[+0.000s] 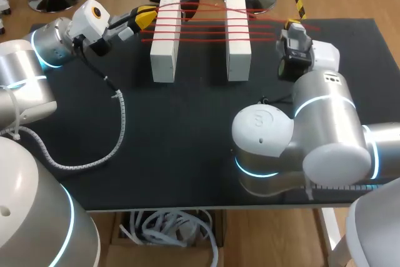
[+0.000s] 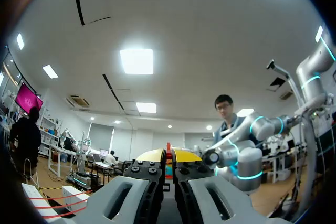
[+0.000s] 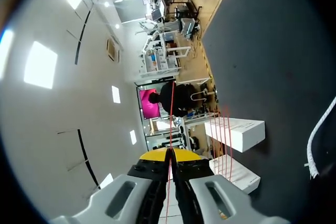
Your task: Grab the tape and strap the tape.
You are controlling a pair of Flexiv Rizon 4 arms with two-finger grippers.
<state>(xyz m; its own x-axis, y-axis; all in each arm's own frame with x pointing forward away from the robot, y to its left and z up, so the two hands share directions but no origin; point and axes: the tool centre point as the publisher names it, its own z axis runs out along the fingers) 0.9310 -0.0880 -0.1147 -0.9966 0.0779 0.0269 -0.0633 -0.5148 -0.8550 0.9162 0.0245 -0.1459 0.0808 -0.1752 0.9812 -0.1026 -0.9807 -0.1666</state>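
Your left gripper (image 2: 168,157) has its yellow tips pressed together on a short red piece of the tape (image 1: 206,27), which shows in the narrow seam between them in the left wrist view. In the head view that gripper sits at the far end of the left-hand white block (image 1: 165,42), just outside it, with red strands leading off toward it. Your right gripper (image 3: 169,156) is likewise closed, pinching a thin red line of tape that runs straight out from between its tips. In the head view it sits just beyond the outer side of the right-hand white block (image 1: 237,39). The tape is strung in several roughly parallel red strands across the tops of both blocks, spanning the gap between them. The blocks stand side by side toward the far part of the dark table (image 1: 187,148). A white coiled cable (image 1: 119,132) trails from your left arm and curves over the table.
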